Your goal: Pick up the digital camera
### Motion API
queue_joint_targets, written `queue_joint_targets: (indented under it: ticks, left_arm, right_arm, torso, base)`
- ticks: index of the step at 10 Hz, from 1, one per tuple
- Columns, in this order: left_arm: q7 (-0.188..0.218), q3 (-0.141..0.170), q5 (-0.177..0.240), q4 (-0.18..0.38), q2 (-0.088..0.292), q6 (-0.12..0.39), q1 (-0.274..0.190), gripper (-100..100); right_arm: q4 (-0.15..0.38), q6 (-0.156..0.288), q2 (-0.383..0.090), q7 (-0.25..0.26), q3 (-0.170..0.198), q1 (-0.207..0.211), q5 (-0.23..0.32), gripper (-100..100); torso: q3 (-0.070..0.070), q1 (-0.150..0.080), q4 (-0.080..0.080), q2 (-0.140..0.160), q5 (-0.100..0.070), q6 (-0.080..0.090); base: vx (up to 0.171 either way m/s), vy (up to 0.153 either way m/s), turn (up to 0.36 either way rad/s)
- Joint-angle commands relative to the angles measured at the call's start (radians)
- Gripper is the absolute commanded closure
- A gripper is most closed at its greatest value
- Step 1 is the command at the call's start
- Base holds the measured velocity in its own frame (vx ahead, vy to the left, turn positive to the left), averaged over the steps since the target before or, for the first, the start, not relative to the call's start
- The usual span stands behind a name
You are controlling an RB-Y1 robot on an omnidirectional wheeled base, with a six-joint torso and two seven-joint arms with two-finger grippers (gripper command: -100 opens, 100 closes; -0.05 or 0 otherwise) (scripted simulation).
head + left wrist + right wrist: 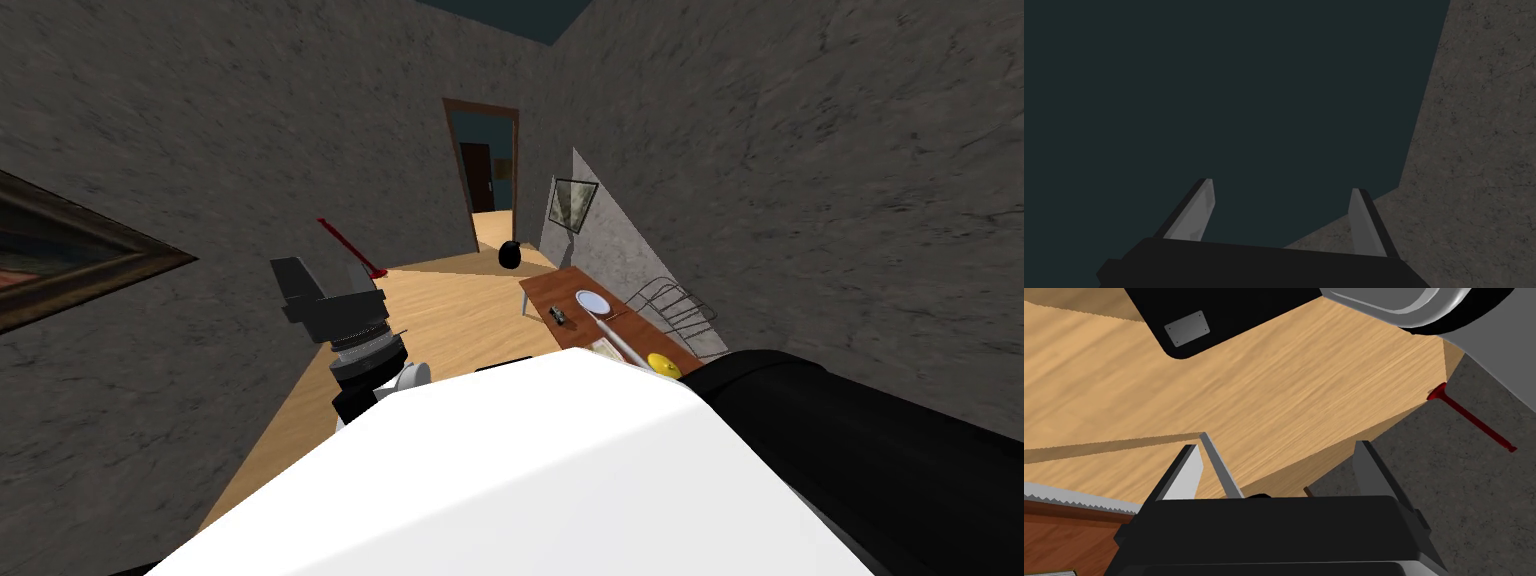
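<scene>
Right of frame centre, the digital camera (559, 316) lies on the brown worktop (543, 291) beside a white plate (591, 301), while left gripper (1283, 186) and right gripper (1278, 445) both have fingers apart.

Inside a house: a plate (592, 301) on a wooden counter (541, 291), wire chair (674, 303) beside it, framed picture (70, 250) on a grey wall, plank floor (450, 310), open doorway (486, 170).

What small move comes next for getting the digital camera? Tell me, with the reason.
Probably roll the base forward toward the brown table. The digital camera lies on it beside the white plate, seemingly well beyond reach. The right gripper is open over the wooden floor, with nothing between its fingers, and the left gripper is open too.
</scene>
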Motion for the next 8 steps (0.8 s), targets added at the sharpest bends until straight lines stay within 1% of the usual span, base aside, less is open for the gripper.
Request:
queue_joint_targets:
  ticks: [1, 2, 3, 4, 5, 6, 7, 8]
  left_arm:
    - [0.000, 0.000, 0.000, 0.000, 0.000, 0.000, 0.000, 0]
    - [0.000, 0.000, 0.000, 0.000, 0.000, 0.000, 0.000, 0]
    - [0.000, 0.000, 0.000, 0.000, 0.000, 0.000, 0.000, 0]
    - [0.000, 0.000, 0.000, 0.000, 0.000, 0.000, 0.000, 0]
    - [0.000, 0.000, 0.000, 0.000, 0.000, 0.000, 0.000, 0]
    - [0.000, 0.000, 0.000, 0.000, 0.000, 0.000, 0.000, 0]
    - [0.000, 0.000, 0.000, 0.000, 0.000, 0.000, 0.000, 0]
    - [0.000, 0.000, 0.000, 0.000, 0.000, 0.000, 0.000, 0]
  right_arm:
    - [0.036, -0.007, 0.004, 0.002, 0.002, -0.010, 0.002, -100]
    - [0.077, -0.011, -0.020, 0.003, 0.024, -0.019, 0.016, -100]
    - [0.098, -0.011, -0.020, 0.003, 0.024, -0.019, 0.016, -100]
    - [0.142, -0.014, -0.042, 0.004, 0.045, -0.030, 0.029, -100]
    - [0.157, -0.014, -0.042, 0.004, 0.045, -0.030, 0.029, -100]
    - [0.189, -0.017, -0.063, 0.005, 0.063, -0.041, 0.040, -100]
    - [0.213, -0.017, -0.063, 0.005, 0.063, -0.041, 0.040, -100]
    - [0.244, -0.019, -0.081, 0.004, 0.080, -0.054, 0.049, -100]
  torso:
    - [0.000, 0.000, 0.000, 0.000, 0.000, 0.000]
    - [0.000, 0.000, 0.000, 0.000, 0.000, 0.000]
    - [0.000, 0.000, 0.000, -0.001, 0.000, -0.001]
    - [0.000, 0.000, 0.000, -0.001, 0.000, 0.000]
    - [-0.001, 0.000, 0.000, -0.001, 0.000, -0.001]
    - [-0.001, 0.000, 0.000, -0.001, 0.000, 0.000]
    - [-0.001, 0.000, 0.000, -0.002, 0.000, -0.001]
    - [-0.001, 0.000, 0.000, -0.002, 0.000, 0.000]
  base:
    - [0.009, -0.001, -0.019]
    - [0.022, 0.016, 0.330]
    - [0.029, 0.005, 0.189]
    - [0.035, 0.008, 0.246]
    - [0.031, 0.002, 0.175]
    - [0.049, 0.011, 0.344]
    - [0.044, 0.001, 0.165]
    - [0.047, -0.001, 0.321]
